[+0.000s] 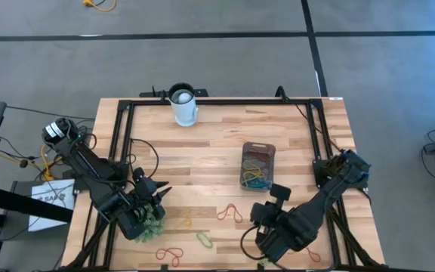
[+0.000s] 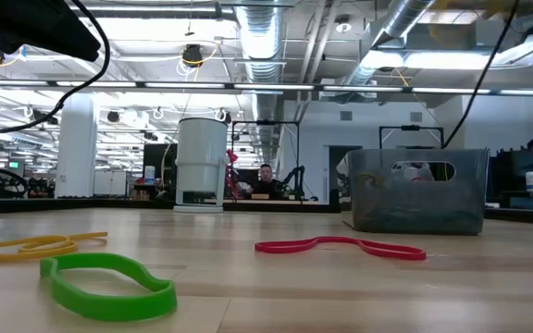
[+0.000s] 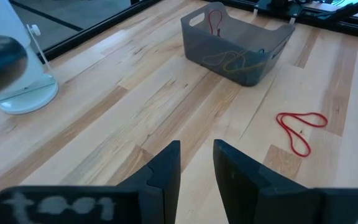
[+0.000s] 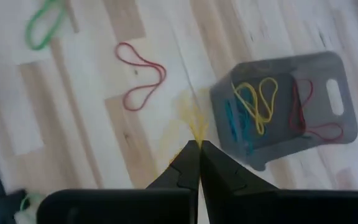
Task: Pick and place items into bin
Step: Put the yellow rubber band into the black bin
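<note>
Left tool (image 3: 196, 163) hovers slightly parted, holding nothing, raised at the surface's (image 1: 217, 143) left edge over the green spiky ball (image 1: 152, 224). Right tool (image 4: 196, 152) pinches a yellow band (image 4: 191, 119), raised beside the grey bin (image 1: 257, 165), probably for dropping in. Red loop (image 1: 229, 213), green loop (image 1: 204, 240) lie loose; white cup (image 1: 183, 104) far off, nothing blocking.

Around your wooden table (image 1: 202, 151) lies a grey floor (image 1: 202, 60) crossed by dark lines, filling the upper half of the high view. Across the low view's top you see ceiling ducts (image 2: 276, 37) and strip lights (image 2: 155, 85), a white column (image 2: 77, 143) at left, and a seated person (image 2: 265, 178) at centre.
</note>
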Controlling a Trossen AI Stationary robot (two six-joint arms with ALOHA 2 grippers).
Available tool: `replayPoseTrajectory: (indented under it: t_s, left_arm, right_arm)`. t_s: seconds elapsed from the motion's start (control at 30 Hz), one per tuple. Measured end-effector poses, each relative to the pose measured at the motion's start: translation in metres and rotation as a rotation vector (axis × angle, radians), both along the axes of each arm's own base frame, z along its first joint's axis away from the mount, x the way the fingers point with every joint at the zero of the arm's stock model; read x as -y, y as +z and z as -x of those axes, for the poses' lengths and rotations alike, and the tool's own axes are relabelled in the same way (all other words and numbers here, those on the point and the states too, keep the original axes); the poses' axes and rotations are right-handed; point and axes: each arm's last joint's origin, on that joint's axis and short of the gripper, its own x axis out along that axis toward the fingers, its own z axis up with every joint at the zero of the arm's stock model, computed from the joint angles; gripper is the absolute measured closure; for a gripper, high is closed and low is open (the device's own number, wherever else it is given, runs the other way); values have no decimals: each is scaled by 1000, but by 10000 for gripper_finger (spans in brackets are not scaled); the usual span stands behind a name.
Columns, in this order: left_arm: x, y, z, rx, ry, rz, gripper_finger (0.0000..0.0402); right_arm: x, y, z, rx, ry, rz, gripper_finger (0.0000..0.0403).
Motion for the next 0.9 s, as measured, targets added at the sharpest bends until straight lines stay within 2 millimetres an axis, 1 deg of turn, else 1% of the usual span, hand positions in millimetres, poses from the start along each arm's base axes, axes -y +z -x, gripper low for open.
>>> replayPoseTrajectory:
  t_s: [0.07, 0.2, 0.37, 0.47, 0.53, 0.63, 0.9]
  left_arm:
    - [0, 0, 0, -1, 0, 0, 315]
    - [0, 0, 0, -1, -4, -2, 315]
    - [0, 0, 0, -3, -6, -3, 315]
    - [0, 0, 0, -3, -7, -5, 315]
    - [0, 0, 0, -2, -6, -7, 315]
    - [0, 0, 0, -8, -13, -16, 315]
    - [0, 0, 0, -9, -15, -22, 315]
  right_arm:
    - [4, 13, 5, 17, 30, -24, 402]
    - [19, 39, 19, 60, 39, -56, 402]
    - [44, 76, 41, 168, 69, -81, 402]
    - [58, 91, 54, 241, 80, -50, 402]
    - [69, 98, 63, 288, 70, -23, 402]
    - [84, 100, 72, 308, 46, -10, 402]
    - [116, 76, 81, 254, -34, 36, 403]
